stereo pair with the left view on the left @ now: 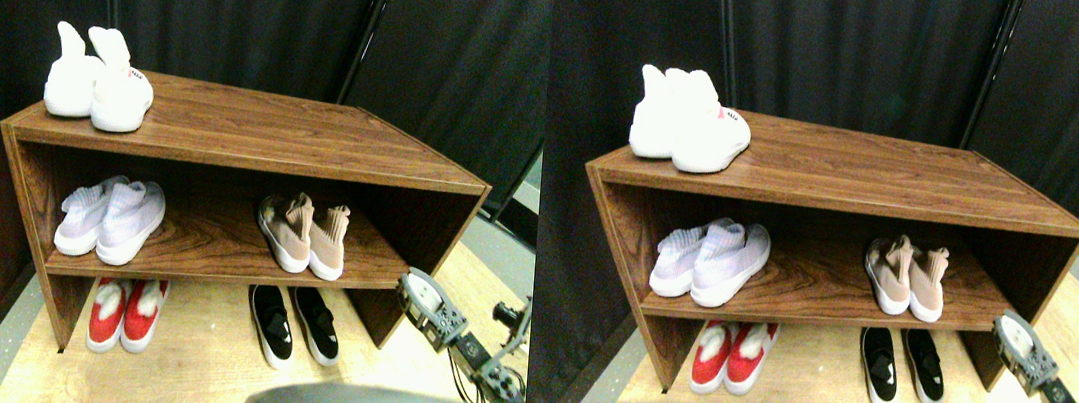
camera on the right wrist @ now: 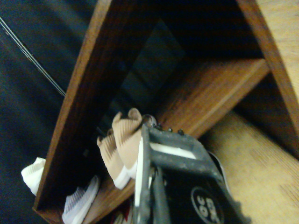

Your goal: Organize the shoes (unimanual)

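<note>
The shoes [stereo pair with the left view on the left: 305, 235] are a beige-tan knit pair with white soles. They stand side by side on the right part of the wooden rack's middle shelf [stereo pair with the left view on the left: 206, 238], toes toward me. My right gripper [stereo pair with the left view on the left: 420, 298] hovers off the rack's lower right corner, below and to the right of the pair and apart from it. In the wrist view the beige shoes [camera on the right wrist: 122, 147] show just beyond the dark jaw frame, with nothing seen in its grasp.
A white high-collared pair [stereo pair with the left view on the left: 98, 85] stands on the rack's top [stereo pair with the left view on the left: 284, 134] at the left. A pale lilac pair [stereo pair with the left view on the left: 110, 220] shares the middle shelf's left. On the wooden floor under the rack are red shoes [stereo pair with the left view on the left: 126, 313] and black shoes [stereo pair with the left view on the left: 293, 323]. Dark curtains [stereo pair with the left view on the left: 243, 0] hang behind.
</note>
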Controlling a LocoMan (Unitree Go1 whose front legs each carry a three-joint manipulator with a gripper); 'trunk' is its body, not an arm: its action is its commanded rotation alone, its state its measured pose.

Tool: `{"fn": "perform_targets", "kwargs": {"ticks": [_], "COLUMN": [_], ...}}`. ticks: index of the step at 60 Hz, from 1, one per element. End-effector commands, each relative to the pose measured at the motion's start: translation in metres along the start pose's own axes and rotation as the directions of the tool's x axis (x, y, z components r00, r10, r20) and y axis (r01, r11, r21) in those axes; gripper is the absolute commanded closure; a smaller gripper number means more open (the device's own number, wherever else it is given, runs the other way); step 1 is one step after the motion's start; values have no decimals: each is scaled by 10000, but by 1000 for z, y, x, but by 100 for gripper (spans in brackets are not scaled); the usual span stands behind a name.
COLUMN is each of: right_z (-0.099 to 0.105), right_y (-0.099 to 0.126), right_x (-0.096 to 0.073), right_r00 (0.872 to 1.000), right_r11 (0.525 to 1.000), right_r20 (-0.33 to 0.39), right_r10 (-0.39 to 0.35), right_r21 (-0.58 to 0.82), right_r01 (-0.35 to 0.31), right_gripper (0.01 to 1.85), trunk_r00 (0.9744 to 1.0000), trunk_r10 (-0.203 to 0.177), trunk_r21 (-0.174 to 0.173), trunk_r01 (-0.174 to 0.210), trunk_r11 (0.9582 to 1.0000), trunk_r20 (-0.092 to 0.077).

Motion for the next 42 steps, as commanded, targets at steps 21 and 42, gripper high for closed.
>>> {"fn": "perform_targets", "kwargs": {"ticks": [21,42], "right_z": [-43,-45], "right_y": [-65,-127], "right_x": [-20,14], "right_r00": [9937,9470], "right_r11": [9759,9331], "right_r20": [28,1095], "right_r10": [-1122,-3021], "right_r21": [1888,2372], "right_r01": [1097,2703], "right_gripper": [180,180], "trunk_r00": [9936,9928], "trunk_r10": [130,120], "trunk_r21": [-157,-91], "trunk_r01": [-148,-132], "trunk_r11": [9998,9999], "trunk_r20": [-1119,-1188]}}
